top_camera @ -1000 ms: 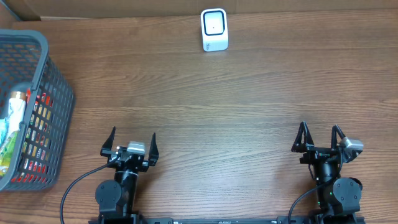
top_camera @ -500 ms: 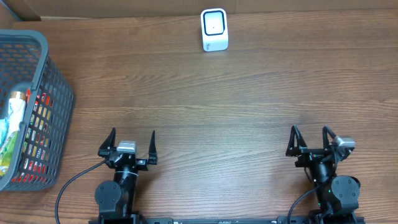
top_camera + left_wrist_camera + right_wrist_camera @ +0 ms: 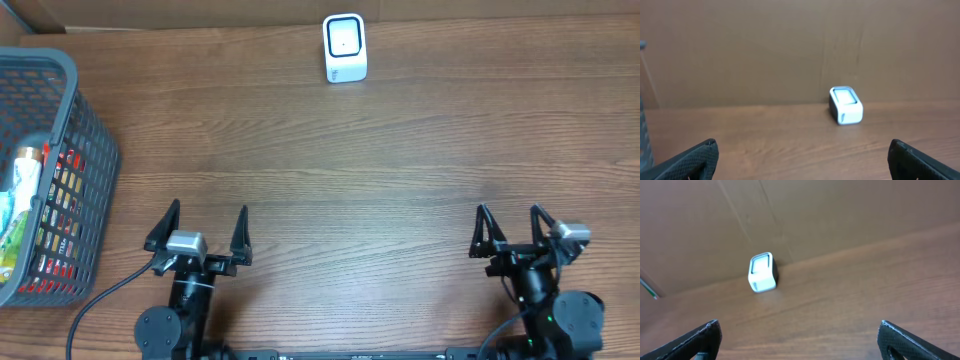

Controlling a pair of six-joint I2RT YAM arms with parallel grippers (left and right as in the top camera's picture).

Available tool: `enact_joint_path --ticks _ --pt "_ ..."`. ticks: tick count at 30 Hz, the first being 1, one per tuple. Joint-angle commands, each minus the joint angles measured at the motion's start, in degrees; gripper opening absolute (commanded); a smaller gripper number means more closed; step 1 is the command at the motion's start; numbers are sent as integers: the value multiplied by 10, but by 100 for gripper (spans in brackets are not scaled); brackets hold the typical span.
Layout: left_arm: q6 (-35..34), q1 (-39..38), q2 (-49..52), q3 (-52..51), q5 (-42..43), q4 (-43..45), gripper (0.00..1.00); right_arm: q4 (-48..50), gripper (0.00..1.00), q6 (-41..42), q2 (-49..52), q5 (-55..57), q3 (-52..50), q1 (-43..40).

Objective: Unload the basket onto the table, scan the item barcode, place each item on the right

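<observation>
A white barcode scanner [image 3: 345, 47] stands at the far edge of the wooden table; it also shows as the scanner [image 3: 845, 105] in the left wrist view and the scanner [image 3: 762, 272] in the right wrist view. Packaged items [image 3: 30, 215] lie in a dark grey basket [image 3: 90, 120] at the left edge. My left gripper [image 3: 200, 228] is open and empty at the near left of the table. My right gripper [image 3: 512, 230] is open and empty at the near right. Both point toward the far edge, well short of the scanner.
A brown cardboard wall [image 3: 790, 45] rises behind the scanner. Bare wood tabletop [image 3: 330, 170] stretches between the grippers and the scanner. The basket's right wall stands left of my left gripper.
Both arms shifted slightly: the left gripper has risen, the right gripper has risen a little less. Both have stayed open. Scanner and basket have not moved.
</observation>
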Motion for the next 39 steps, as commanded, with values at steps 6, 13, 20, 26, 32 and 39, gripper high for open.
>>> enact_joint_path --ticks 6,13,20,26,32,39 --pt "-14 -2 98 108 50 0 100 -25 100 -1 38 -7 115 3" --pt "2 -2 255 256 106 -47 100 -43 100 -1 136 -54 202 3" --pt "12 -2 421 466 124 -216 100 -95 100 -1 247 -97 289 3" --pt "22 -2 574 697 127 -404 100 -192 100 -1 361 -119 392 3" --pt "51 -3 725 957 137 -617 100 -330 100 -3 498 -118 523 3" --pt "39 -3 786 1014 153 -694 100 -353 100 18 616 -129 558 3"
